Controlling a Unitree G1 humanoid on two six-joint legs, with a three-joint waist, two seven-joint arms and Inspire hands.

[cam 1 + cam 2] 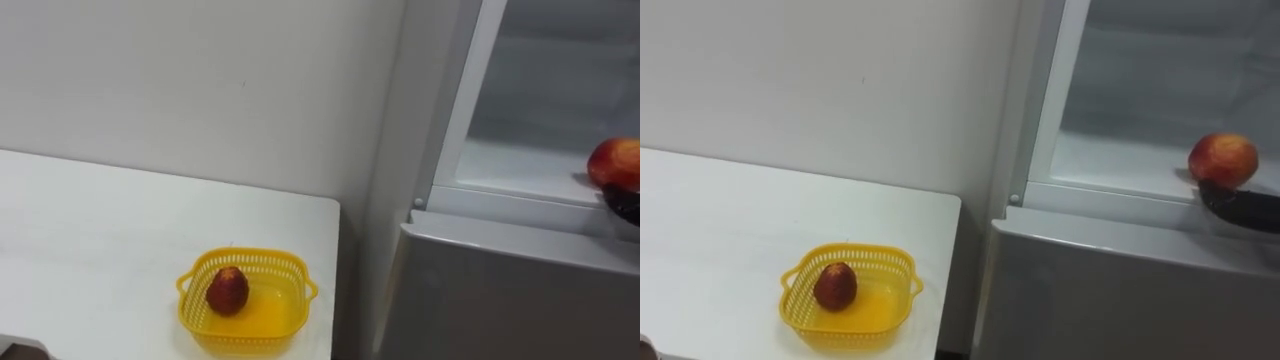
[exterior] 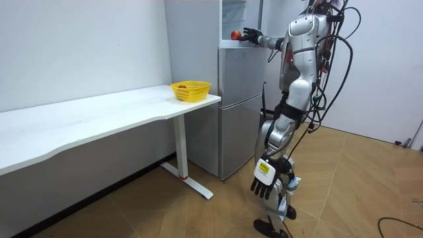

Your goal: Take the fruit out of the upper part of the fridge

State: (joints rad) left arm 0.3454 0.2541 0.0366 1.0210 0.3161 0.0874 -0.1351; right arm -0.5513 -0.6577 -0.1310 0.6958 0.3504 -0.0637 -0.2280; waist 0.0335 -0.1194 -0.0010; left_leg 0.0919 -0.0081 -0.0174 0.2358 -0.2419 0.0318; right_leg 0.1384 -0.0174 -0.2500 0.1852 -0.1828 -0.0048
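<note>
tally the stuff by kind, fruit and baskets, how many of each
red fruit: 2
yellow basket: 1
total: 3

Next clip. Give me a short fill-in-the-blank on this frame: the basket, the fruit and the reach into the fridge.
1. The basket on the white table is ____ in colour.
2. It holds ____ dark red fruit.
3. The robot's ____ hand is up at the round fruit in the open upper fridge.
4. Its left hand hangs open beside its ____.

Missing words: yellow; one; right; leg.
</note>
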